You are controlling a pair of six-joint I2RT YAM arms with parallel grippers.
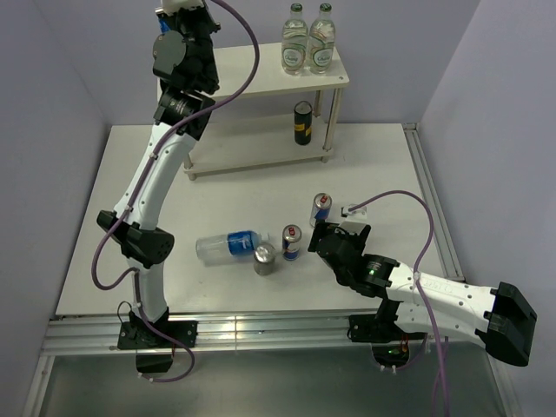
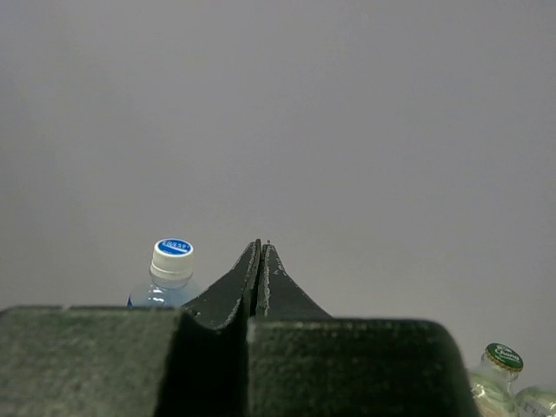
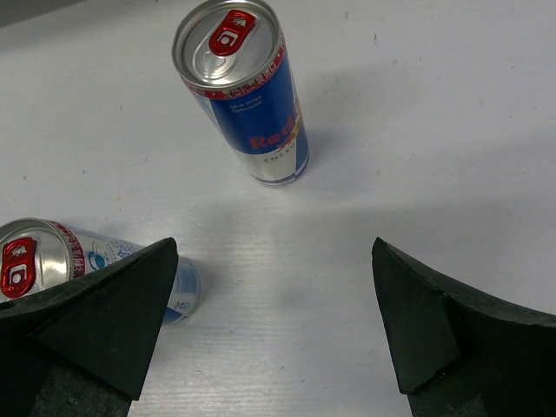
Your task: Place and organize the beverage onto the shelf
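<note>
The cream-white shelf (image 1: 252, 65) stands at the back. A dark can with a yellow band (image 1: 302, 122) stands on its lower board. My left gripper (image 1: 185, 12) is high over the shelf's left end, shut and empty (image 2: 261, 252). An upright blue-capped water bottle (image 2: 171, 262) stands just left of it. A second water bottle (image 1: 228, 245) lies on the table. A silver-topped can (image 1: 264, 258) and two blue-and-silver cans (image 1: 291, 242) (image 1: 321, 209) stand beside it. My right gripper (image 1: 318, 233) is open and empty (image 3: 274, 321) beside the two blue cans (image 3: 248, 95) (image 3: 52, 261).
Two green-capped clear bottles (image 1: 308, 42) stand on the right end of the shelf's top board; one also shows in the left wrist view (image 2: 499, 373). The table's raised rim (image 1: 430, 200) runs along the right side. Grey walls close the back and sides.
</note>
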